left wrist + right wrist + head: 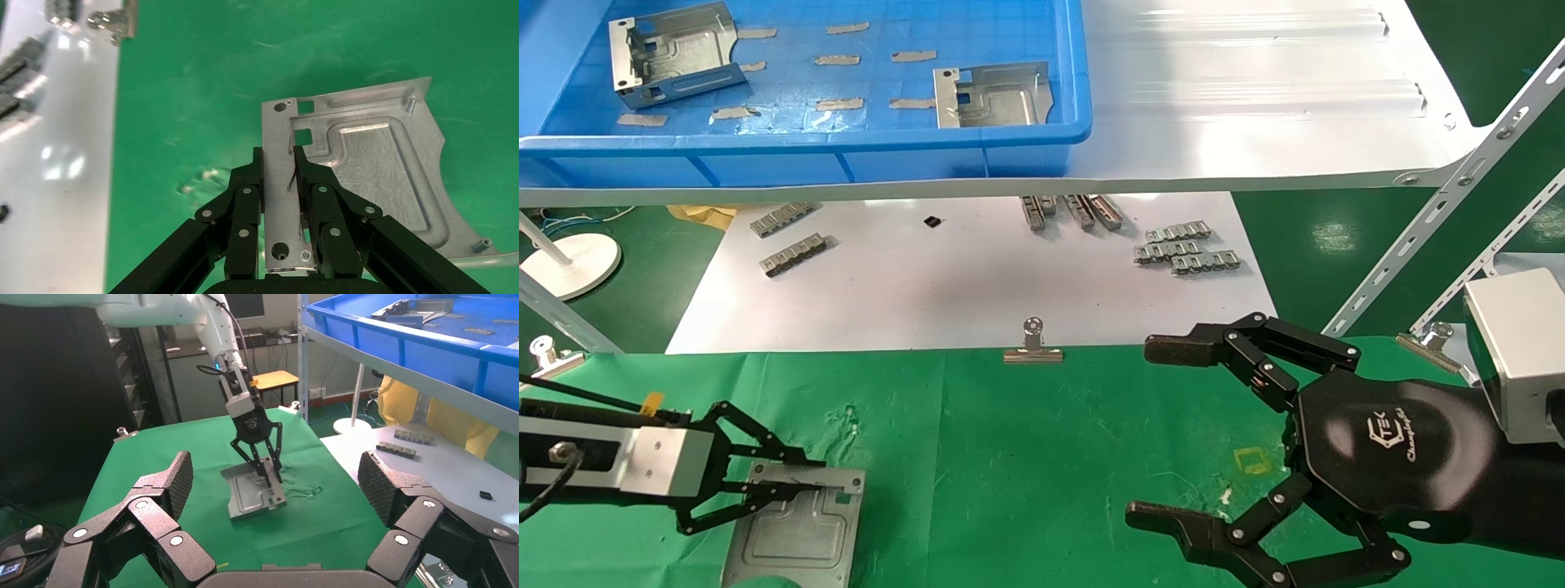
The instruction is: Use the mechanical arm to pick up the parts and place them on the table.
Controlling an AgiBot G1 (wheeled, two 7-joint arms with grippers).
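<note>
My left gripper is shut on the folded side wall of a silver-grey bracket at the near left of the green table. In the left wrist view the fingers pinch that wall on both sides, with the bracket's plate beyond. The right wrist view shows the bracket tilted, its gripped edge raised off the cloth. Two more brackets lie in the blue bin. My right gripper is open and empty over the table's near right.
The bin sits on a glossy white shelf above a white sheet holding ribbed strips. A binder clip marks the cloth's far edge. Slanted metal struts rise at the right.
</note>
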